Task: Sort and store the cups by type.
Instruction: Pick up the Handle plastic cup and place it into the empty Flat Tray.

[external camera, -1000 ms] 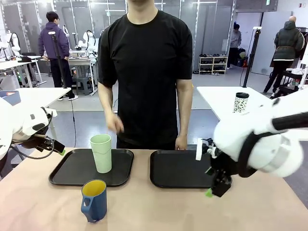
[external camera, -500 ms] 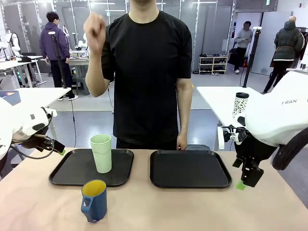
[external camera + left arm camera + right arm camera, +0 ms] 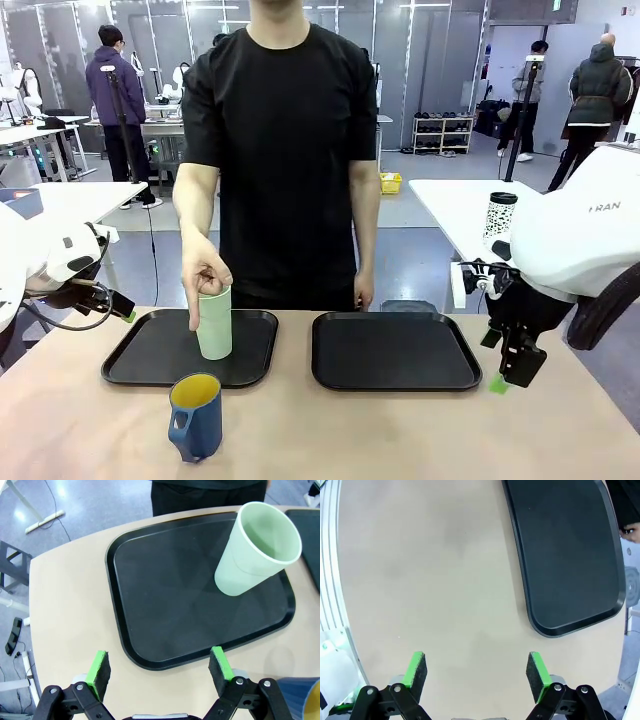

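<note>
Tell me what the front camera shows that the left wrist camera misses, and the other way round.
Front view adds: a person's hand lowered at the rim of the tall pale green tumbler, the handle of the dark blue mug with a yellow inside, and the right pincer hanging right of the trays.
Left wrist view adds: a look down into the tumbler's empty inside, and the left pincer standing wide open.
Shared: the tumbler upright on the left black rectangular tray, with the mug nearby on the tan table.

Table: left tray, right tray, mug
</note>
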Robot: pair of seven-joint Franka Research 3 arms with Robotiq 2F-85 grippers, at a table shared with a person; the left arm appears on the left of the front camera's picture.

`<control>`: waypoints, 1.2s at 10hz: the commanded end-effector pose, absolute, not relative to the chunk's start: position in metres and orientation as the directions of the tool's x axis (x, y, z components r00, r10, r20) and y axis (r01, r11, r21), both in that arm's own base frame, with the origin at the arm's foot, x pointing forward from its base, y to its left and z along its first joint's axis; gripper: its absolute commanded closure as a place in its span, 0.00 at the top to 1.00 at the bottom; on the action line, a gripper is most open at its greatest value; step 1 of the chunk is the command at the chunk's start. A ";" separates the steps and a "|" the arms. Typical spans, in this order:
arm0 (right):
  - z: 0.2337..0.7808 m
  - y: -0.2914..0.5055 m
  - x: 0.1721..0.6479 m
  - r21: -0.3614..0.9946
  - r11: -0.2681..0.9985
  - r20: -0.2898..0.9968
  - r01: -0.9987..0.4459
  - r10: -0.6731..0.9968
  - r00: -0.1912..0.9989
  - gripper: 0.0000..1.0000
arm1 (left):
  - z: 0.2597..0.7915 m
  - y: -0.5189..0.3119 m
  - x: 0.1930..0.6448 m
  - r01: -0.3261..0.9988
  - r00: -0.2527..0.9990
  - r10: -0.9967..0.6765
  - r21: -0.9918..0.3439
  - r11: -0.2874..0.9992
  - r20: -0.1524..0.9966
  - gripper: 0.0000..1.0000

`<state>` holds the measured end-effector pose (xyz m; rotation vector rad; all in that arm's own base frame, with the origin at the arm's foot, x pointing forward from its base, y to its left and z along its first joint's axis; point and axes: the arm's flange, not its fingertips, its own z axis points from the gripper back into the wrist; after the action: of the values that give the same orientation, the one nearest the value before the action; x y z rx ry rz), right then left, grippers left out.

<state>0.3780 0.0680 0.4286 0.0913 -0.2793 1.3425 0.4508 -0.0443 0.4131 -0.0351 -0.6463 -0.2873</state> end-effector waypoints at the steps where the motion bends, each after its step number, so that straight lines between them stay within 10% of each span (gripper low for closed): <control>1: 0.429 0.068 0.376 -0.104 0.239 0.241 -0.965 0.948 0.209 1.00 | 0.414 -0.044 0.451 0.274 0.758 -0.252 0.057 0.960 0.601 1.00; 12: 0.429 0.068 0.376 -0.104 0.239 0.241 -0.965 0.948 0.209 1.00 | 0.420 -0.039 0.450 0.329 0.737 -0.353 0.150 0.932 0.577 1.00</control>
<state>0.3781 0.0674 0.4286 0.0891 -0.2779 1.3457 0.4509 -0.0428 0.4133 -0.0169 -0.6461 -0.3143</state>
